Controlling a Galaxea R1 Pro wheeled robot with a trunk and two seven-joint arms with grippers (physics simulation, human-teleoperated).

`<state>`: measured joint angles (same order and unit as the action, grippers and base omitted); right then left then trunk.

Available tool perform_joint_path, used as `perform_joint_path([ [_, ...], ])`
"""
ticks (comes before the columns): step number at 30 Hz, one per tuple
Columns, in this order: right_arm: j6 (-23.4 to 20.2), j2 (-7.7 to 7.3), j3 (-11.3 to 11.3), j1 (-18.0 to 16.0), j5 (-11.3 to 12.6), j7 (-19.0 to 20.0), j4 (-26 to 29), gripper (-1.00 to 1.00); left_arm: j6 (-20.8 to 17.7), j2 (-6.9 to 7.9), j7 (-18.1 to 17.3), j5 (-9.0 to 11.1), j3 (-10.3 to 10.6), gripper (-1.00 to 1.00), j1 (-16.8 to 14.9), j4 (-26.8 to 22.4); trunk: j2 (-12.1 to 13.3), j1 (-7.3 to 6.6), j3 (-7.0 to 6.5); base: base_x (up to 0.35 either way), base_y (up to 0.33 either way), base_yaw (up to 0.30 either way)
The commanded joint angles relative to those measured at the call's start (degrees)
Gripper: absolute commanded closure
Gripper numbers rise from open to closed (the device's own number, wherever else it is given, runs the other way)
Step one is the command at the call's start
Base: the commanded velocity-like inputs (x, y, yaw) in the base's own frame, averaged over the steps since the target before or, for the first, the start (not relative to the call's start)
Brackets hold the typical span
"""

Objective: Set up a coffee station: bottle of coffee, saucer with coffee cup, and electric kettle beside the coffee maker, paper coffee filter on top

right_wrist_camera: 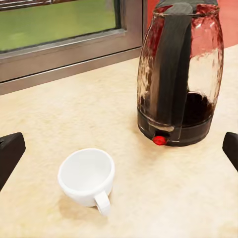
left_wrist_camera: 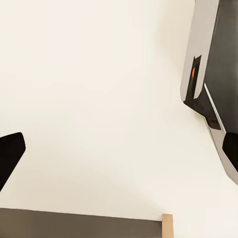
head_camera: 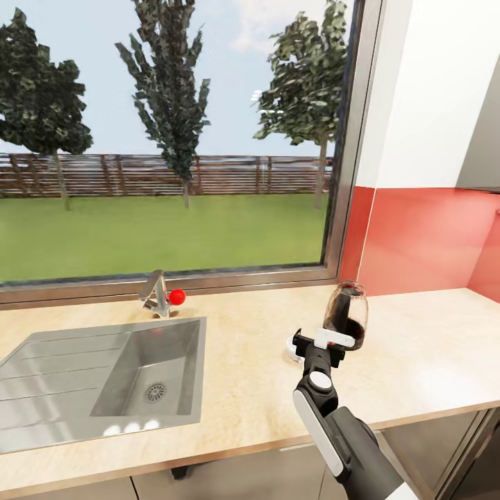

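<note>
Nearest the head camera, at about five o'clock, the right arm rose from the lower edge and ended in the right gripper, which hung low over the kitchen countertop. Its jaws stood wide apart and gripped nothing; in the right wrist view the two dark fingertips sat at opposite edges with the cup and the kettle's base in view between them.

Just beyond the gripper stood the coffee cup, upright on the light wood-look slab, its mouth facing up and its handle pointing back toward the wrist camera. From the head view only a sliver of its white rim showed at the gripper's nine o'clock.

Farther on, near the cup but apart from it, stood the electric kettle, upright, its long axis vertical. Its black handle and small red button faced the gripper. In the head view the kettle rose at the gripper's one o'clock.

At nine o'clock lay the steel sink, with a tap bearing a red knob behind it. Beyond ran the window sill, and farthest off were grass, fence and trees.

The left gripper also stood wide, facing a pale surface.
</note>
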<state>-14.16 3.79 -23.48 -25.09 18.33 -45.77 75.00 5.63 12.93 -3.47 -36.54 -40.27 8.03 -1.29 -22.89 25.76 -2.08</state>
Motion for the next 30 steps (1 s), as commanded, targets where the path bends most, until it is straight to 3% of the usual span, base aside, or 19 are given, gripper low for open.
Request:
perform_joint_path([
  [1, -0.4, -0.02, -0.1, 0.0, 0.2, -0.4, 0.1, -1.0, 0.1, -0.01, -0.2, -0.4, -0.5, -1.0, 0.1, -0.1, 0.0, 0.02, 0.01, 0.001, -0.001, 0.0],
  [7, -0.3, -0.09, -0.1, 0.0, 0.2, -0.4, 0.0, -1.0, 1.3, -0.14, 0.5, -0.3, -0.5, -1.0, 1.0, -0.1, 0.0, 0.02, 0.01, 0.0, 0.0, 0.0],
  [13, -0.3, -0.12, -0.1, 0.0, 0.1, -0.4, 0.0, -1.0, 7.9, -2.16, 0.6, -0.3, -0.6, -1.0, 1.4, -0.1, 0.0, 0.02, 0.01, 0.0, 0.0, 0.0],
  [16, -0.3, -0.66, 0.2, 0.0, 0.2, -0.4, -0.5, -1.0, 10.1, -4.09, 0.6, -0.4, -0.6, -1.0, 1.4, -0.2, 0.0, 0.02, 0.01, 0.039, -0.027, 0.0],
  [22, -0.3, -1.64, 0.7, 0.0, 0.2, -0.3, -1.1, -1.0, 10.8, -6.37, 0.6, -0.5, -0.7, -1.0, 1.5, -0.3, 0.0, 0.02, 0.01, 0.189, -0.128, 0.0],
  [30, -0.3, -1.84, 0.7, 0.0, 0.2, -0.2, -1.3, -1.0, 10.9, -6.81, 0.5, -0.3, -0.7, -1.0, 1.4, -0.4, 0.0, 0.02, 0.01, 0.057, -0.026, 0.0],
])
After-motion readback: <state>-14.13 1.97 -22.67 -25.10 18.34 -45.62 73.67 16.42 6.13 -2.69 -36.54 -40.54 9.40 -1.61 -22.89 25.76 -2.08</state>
